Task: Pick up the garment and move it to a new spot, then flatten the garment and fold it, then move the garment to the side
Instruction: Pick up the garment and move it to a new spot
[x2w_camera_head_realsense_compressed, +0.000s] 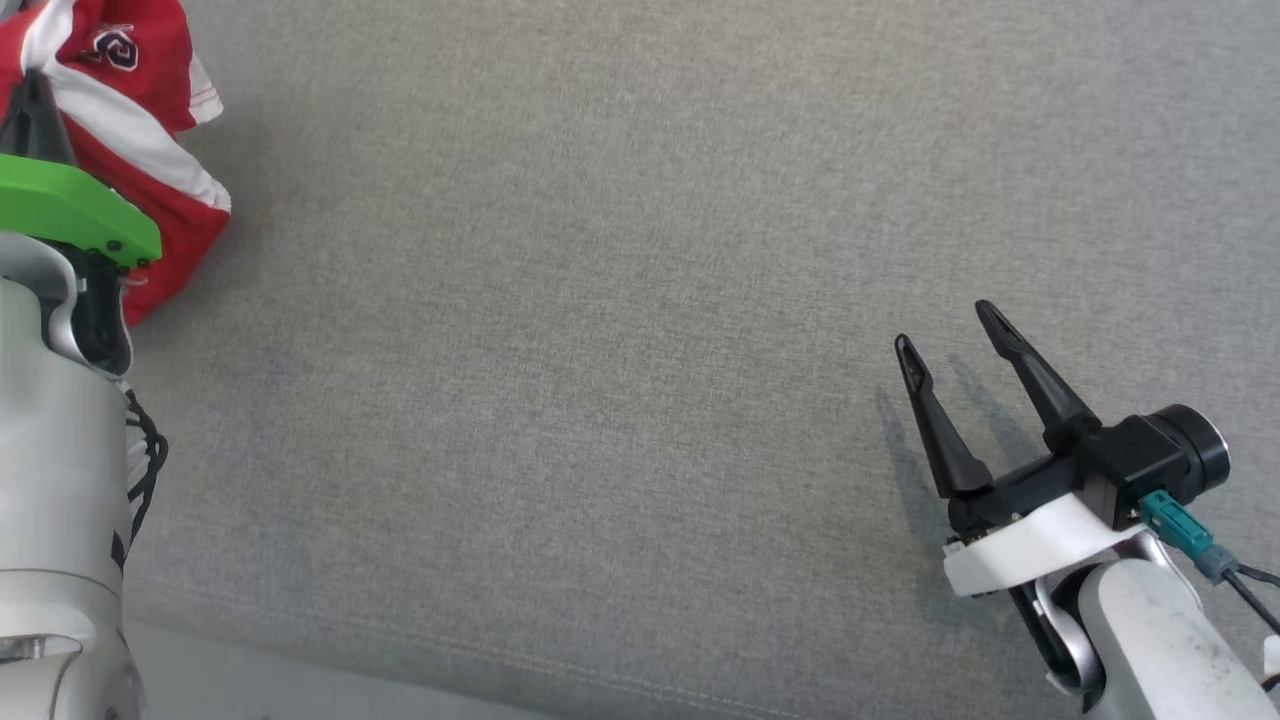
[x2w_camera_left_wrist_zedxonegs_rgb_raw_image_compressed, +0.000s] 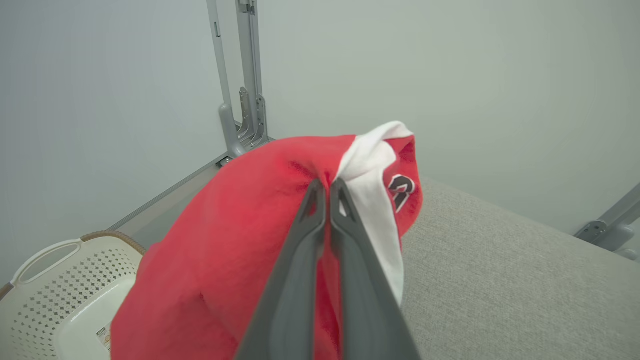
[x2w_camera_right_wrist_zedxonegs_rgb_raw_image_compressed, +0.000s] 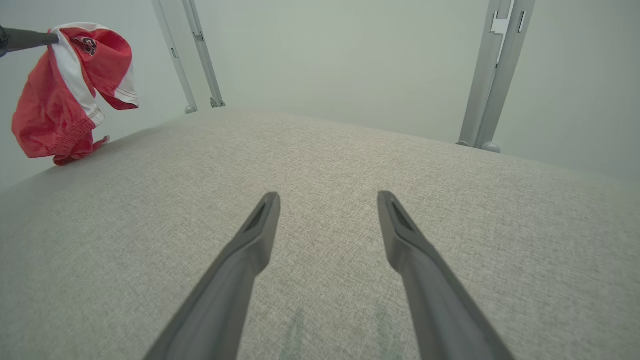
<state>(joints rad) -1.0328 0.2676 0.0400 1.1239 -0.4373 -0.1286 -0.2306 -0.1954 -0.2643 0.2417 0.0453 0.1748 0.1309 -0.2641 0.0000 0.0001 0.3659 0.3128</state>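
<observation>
The garment (x2w_camera_head_realsense_compressed: 130, 120) is red with white stripes and a dark logo, bunched at the head view's upper left. My left gripper (x2w_camera_left_wrist_zedxonegs_rgb_raw_image_compressed: 327, 186) is shut on a fold of the garment (x2w_camera_left_wrist_zedxonegs_rgb_raw_image_compressed: 240, 240), which hangs from the fingertips above the grey padded table. From the right wrist view the garment (x2w_camera_right_wrist_zedxonegs_rgb_raw_image_compressed: 60, 105) dangles off the left gripper's dark tips (x2w_camera_right_wrist_zedxonegs_rgb_raw_image_compressed: 30, 39), its lowest part at or just above the table's far left edge. My right gripper (x2w_camera_head_realsense_compressed: 945, 325) hovers open over bare table at the lower right, far from the cloth, its own fingers (x2w_camera_right_wrist_zedxonegs_rgb_raw_image_compressed: 260, 225) spread wide.
A grey fabric-covered table (x2w_camera_head_realsense_compressed: 600, 350) spans the head view; its front edge runs along the bottom left. A white perforated laundry basket (x2w_camera_left_wrist_zedxonegs_rgb_raw_image_compressed: 55, 290) stands below the table's left end. Grey metal frame posts (x2w_camera_right_wrist_zedxonegs_rgb_raw_image_compressed: 495, 75) rise behind the table against a pale wall.
</observation>
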